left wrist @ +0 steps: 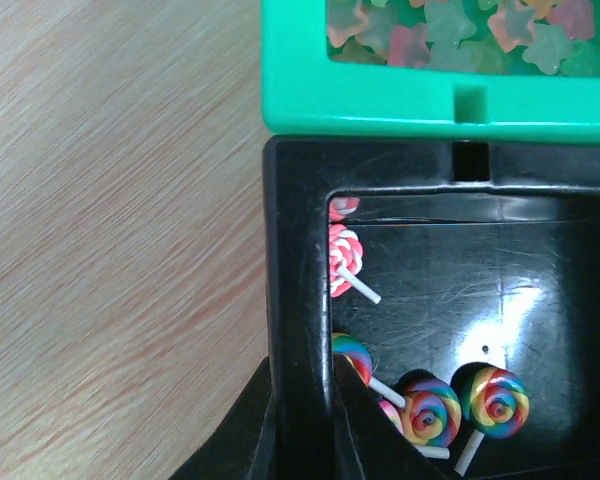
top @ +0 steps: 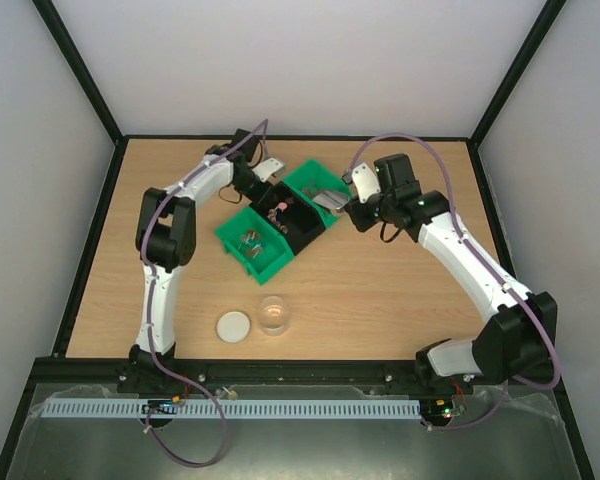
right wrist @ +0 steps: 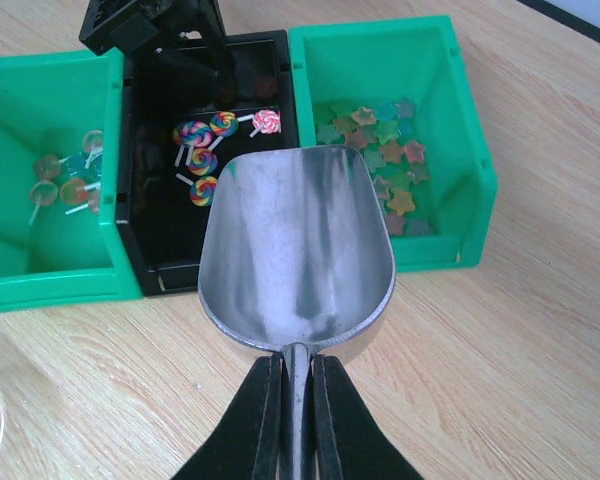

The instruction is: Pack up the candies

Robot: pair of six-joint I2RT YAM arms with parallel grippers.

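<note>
Star-shaped candies point(right wrist: 380, 150) in mixed colours lie in the right green bin point(right wrist: 470, 160). Swirl lollipop candies point(right wrist: 202, 150) lie in the black bin point(right wrist: 145, 250), and a few clear round lollipops lie in the left green bin point(right wrist: 40, 285). My right gripper point(right wrist: 297, 362) is shut on the handle of an empty metal scoop point(right wrist: 295, 250), held in front of the bins, above the table. My left gripper point(left wrist: 302, 380) is shut on the black bin's wall point(left wrist: 298, 250), one finger inside and one outside. In the top view the left gripper point(top: 271, 190) is at the bins' far side and the right gripper point(top: 342, 205) is beside them.
A small clear round jar point(top: 274, 314) stands open near the front of the table, its white lid point(top: 234, 326) beside it on the left. The three bins sit side by side in a diagonal row mid-table. Black frame rails border the table.
</note>
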